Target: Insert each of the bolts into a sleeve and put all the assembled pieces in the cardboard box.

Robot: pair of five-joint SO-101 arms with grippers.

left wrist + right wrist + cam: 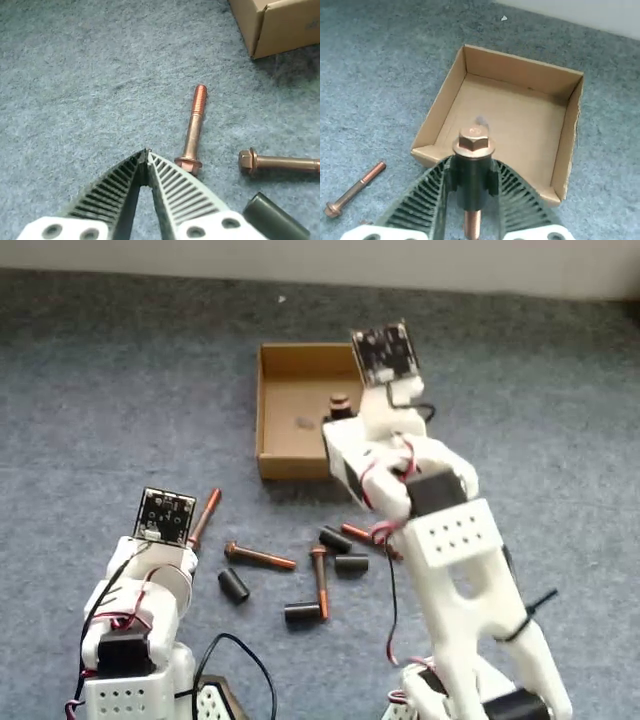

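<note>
Over by the cardboard box [520, 65], the right gripper [472, 167] is clamped on a black sleeve [471, 187] with a copper bolt [473, 141] through it. The hex head is up, the thread pokes out below, and the pair is held upright above the open box. A grey smudge [480, 121] marks the box floor, and a scrap of print on the outer wall is too cut off to read. From above, the right arm [450, 530] covers the box's right side. Low over the grey carpet [100, 390], the left gripper [146, 156] has its fingers pressed together, tip just beside a loose bolt's head [188, 164]. A second bolt [280, 162] and a loose sleeve [272, 217] lie near.
</note>
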